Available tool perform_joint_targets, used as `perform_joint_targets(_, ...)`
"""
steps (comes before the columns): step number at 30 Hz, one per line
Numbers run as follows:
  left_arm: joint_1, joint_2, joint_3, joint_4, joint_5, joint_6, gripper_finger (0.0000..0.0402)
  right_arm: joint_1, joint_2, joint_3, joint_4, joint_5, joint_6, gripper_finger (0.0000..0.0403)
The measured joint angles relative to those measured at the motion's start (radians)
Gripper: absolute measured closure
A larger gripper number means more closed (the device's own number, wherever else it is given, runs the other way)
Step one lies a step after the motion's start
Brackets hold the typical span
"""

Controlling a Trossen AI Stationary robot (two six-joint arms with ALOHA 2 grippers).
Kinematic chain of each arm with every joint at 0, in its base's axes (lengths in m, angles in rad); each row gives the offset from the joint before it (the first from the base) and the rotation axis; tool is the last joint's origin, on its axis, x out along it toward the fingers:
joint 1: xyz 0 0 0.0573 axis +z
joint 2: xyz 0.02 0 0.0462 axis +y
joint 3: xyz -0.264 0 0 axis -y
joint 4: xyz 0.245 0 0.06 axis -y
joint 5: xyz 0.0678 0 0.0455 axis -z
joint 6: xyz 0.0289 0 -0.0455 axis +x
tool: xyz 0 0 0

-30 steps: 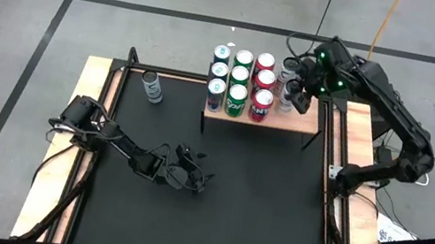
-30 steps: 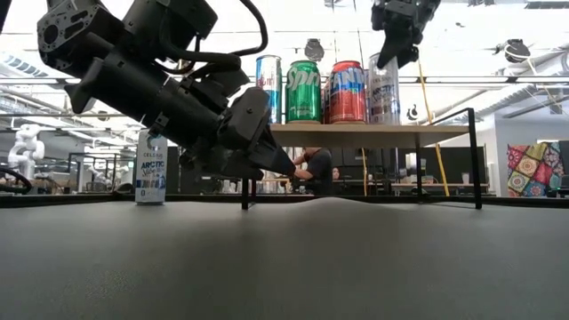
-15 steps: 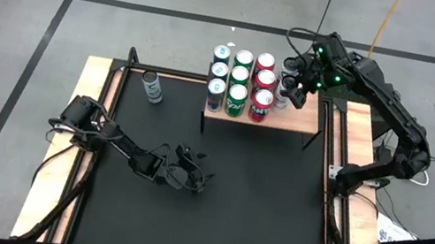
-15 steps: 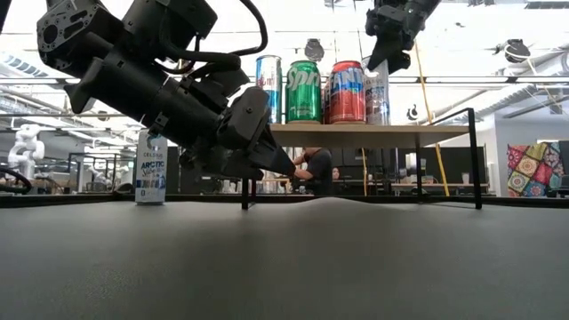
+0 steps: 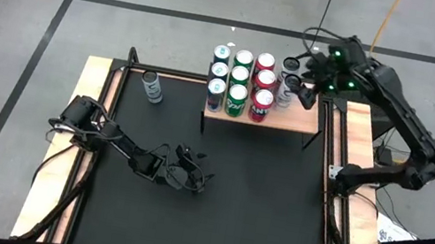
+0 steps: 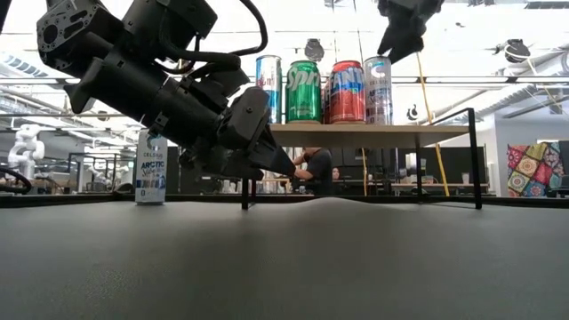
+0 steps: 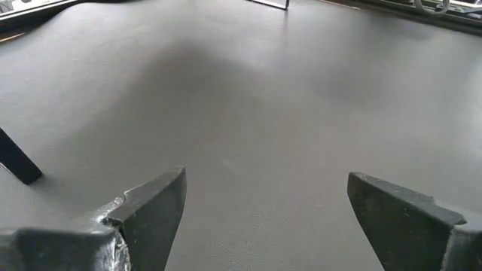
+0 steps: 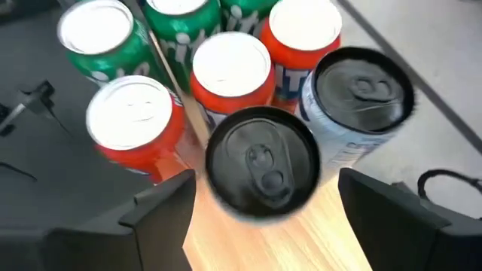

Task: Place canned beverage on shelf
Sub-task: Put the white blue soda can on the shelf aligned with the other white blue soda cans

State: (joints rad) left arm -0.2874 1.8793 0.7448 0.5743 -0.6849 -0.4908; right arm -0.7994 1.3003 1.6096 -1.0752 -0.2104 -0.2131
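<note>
Remaining silver-white aluminium can (image 5: 151, 85), upper left of desk (image 5: 214, 193): rigid, slick, thin-walled; you grip mid-body. Both hands apart; right hand (image 5: 294, 83) above light-wood shelf (image 5: 290, 119).

A light-wood shelf (image 5: 289, 120) on thin black legs stands on the black table mat (image 5: 230, 205), carrying upright cans (image 5: 239, 81) packed in rows: blue, green and red, with 2 dark-topped silver cans (image 8: 262, 162) just below and between the right gripper's fingers (image 8: 162, 214). 1 white can (image 5: 151, 85) stands alone on the mat.
</note>
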Motion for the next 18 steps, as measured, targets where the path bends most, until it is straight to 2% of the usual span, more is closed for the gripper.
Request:
perform_joint_targets(8, -0.002, -0.012, 0.000, -0.027, -0.016, 0.000, 0.0036, 0.000, -0.111, 0.000, -0.001, 0.020, 0.074, 0.0090)
perform_joint_targets(11, -0.003, -0.047, 0.000, -0.090, -0.031, -0.002, 0.0036, 0.000, -0.130, 0.001, -0.036, 0.102, 0.096, 0.0090)
perform_joint_targets(15, -0.004, -0.103, 0.000, -0.212, -0.043, -0.062, 0.0036, 0.000, -0.131, -0.044, -0.087, 0.267, 0.136, 0.0090)
perform_joint_targets(18, -0.016, -0.132, 0.000, -0.316, -0.115, -0.110, 0.0036, 0.000, -0.128, -0.109, -0.056, 0.343, 0.169, 0.0090)
